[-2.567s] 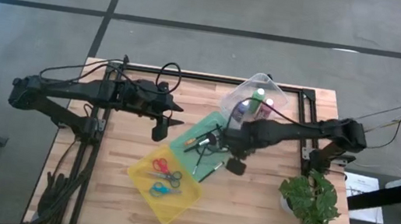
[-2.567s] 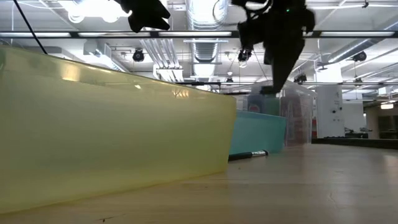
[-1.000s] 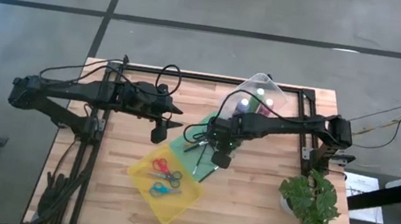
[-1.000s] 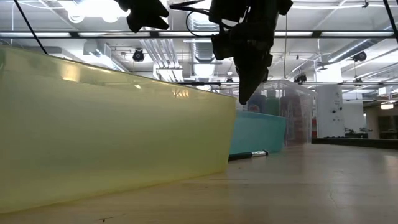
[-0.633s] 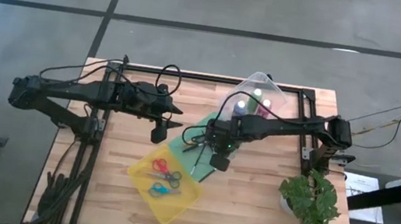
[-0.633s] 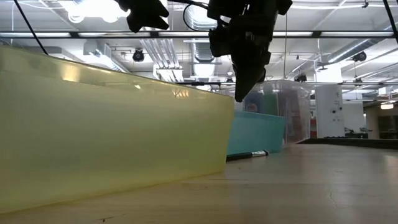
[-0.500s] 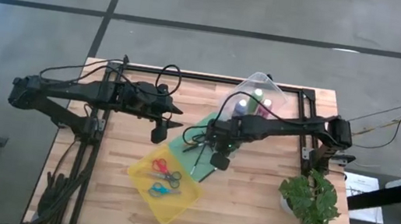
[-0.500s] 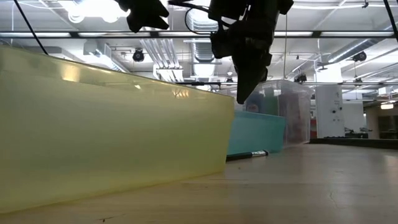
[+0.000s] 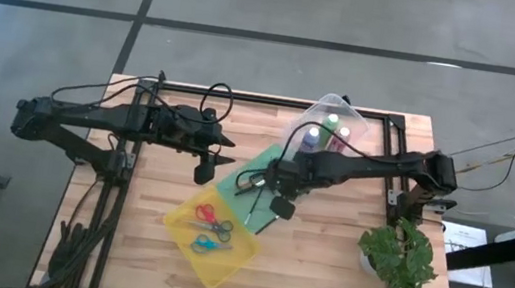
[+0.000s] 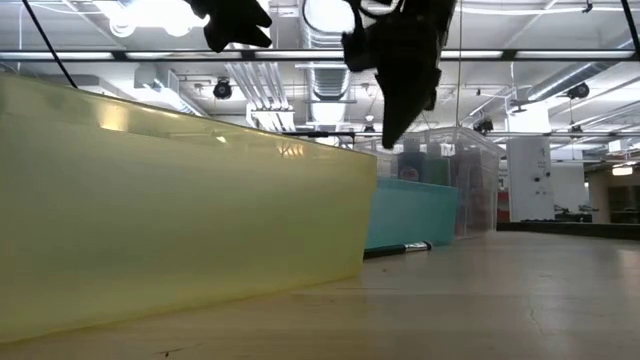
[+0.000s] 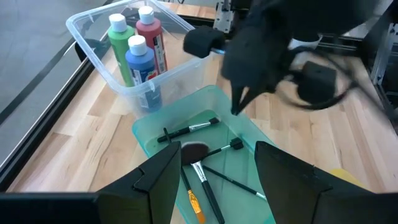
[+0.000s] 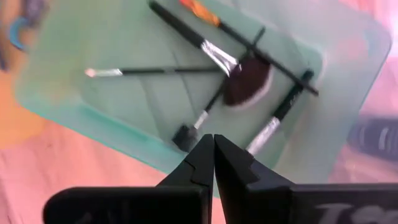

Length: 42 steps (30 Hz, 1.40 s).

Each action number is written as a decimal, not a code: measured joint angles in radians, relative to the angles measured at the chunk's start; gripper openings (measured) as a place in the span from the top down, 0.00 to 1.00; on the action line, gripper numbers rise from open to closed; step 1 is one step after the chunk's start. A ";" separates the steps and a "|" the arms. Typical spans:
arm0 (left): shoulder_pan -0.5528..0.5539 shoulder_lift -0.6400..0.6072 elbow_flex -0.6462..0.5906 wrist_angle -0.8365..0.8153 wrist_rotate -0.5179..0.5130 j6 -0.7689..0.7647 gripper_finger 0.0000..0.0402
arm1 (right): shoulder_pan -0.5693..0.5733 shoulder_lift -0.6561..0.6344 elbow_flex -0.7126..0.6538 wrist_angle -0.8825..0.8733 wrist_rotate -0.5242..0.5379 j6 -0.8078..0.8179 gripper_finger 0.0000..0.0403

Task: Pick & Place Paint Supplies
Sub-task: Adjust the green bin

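We've got the right gripper (image 12: pixel 214 144) hanging over the green bin (image 9: pixel 257 190), fingers pinched together with nothing in them. The brushes (image 12: pixel 205 53) lie in a loose pile inside that bin. The three bottles (image 11: pixel 137 38) stand in the clear bin (image 11: pixel 99 56) right behind it, and the scissors (image 9: pixel 211 224) sit in the yellow bin (image 9: pixel 179 241). Left gripper (image 11: pixel 217 168) waits nearby, fingers apart and empty.

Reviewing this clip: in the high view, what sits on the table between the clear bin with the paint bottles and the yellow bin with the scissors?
The green bin holding brushes, with the shut right gripper above it.
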 joint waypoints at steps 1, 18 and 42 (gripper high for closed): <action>0.000 0.000 0.000 0.000 0.000 0.000 0.47 | 0.009 -0.001 0.010 0.008 0.009 0.000 0.98; 0.000 0.000 0.000 0.000 0.000 -0.018 0.47 | 0.035 0.213 0.089 0.130 -0.117 -0.005 0.98; 0.000 0.000 0.000 -0.001 0.000 -0.019 0.47 | 0.094 0.280 0.122 0.080 -0.227 0.053 0.98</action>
